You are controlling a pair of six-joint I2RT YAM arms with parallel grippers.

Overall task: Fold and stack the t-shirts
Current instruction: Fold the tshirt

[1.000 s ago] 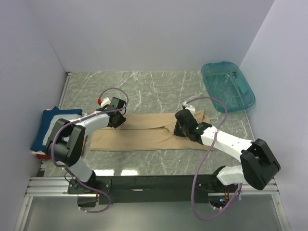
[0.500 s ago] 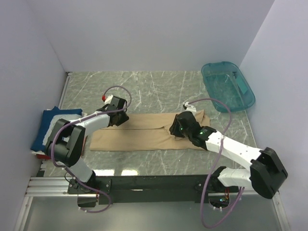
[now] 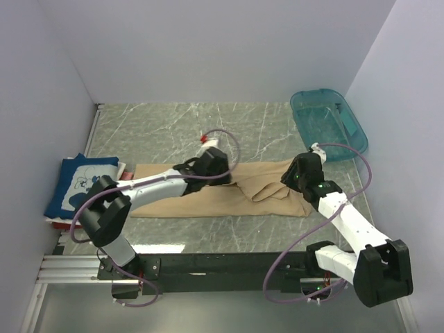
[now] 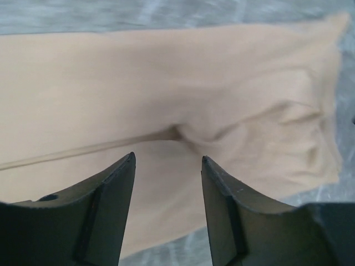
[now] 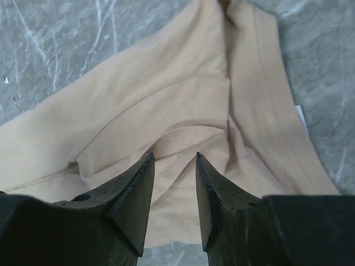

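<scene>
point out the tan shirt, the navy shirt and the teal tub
tan shirt [image 3: 229,201], top view, flat middle of the cloth
navy shirt [image 3: 69,195], top view, folded top face
teal tub [image 3: 320,132], top view, bare floor

Plain tan t-shirt [image 3: 222,201] on grey white-veined table [image 3: 159,132]; navy shirt [image 3: 73,187] (white print); teal tub [image 3: 326,125]

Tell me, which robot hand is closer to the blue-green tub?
The right one. The right gripper hovers over the end of the tan shirt just in front of the teal tub, while the left gripper is over the shirt's middle, farther left.
</scene>
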